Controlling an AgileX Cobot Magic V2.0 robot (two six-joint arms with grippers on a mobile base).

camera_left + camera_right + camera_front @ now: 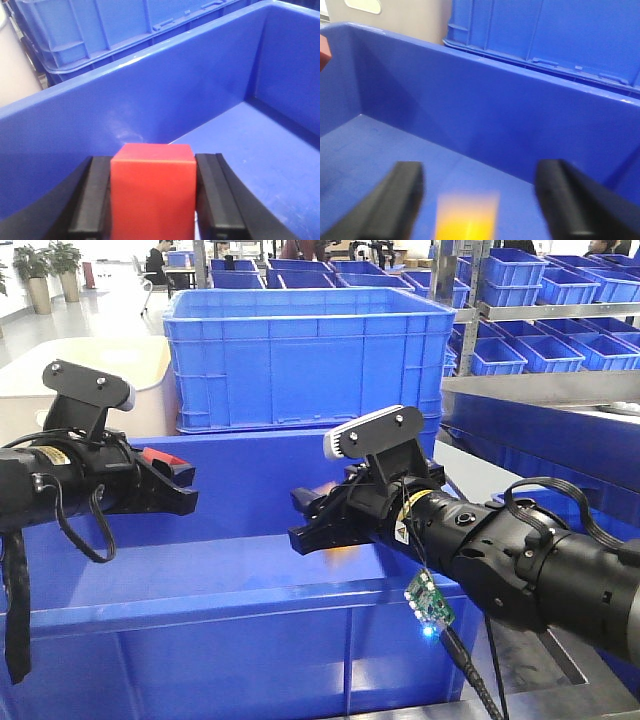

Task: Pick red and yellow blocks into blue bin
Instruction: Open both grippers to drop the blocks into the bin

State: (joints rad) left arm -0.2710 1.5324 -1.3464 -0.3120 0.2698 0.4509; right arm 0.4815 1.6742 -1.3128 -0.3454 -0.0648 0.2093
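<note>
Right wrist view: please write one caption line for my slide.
Open right gripper above the blue bin, with a blurred yellow block between its fingers.

A blurred yellow-orange shape (467, 215) between the right gripper's black fingers (400, 197) was cut by the lower edge. In the left wrist view, the small plain red cube (152, 192) was also cut below, its sides covered by finger pads.
</note>
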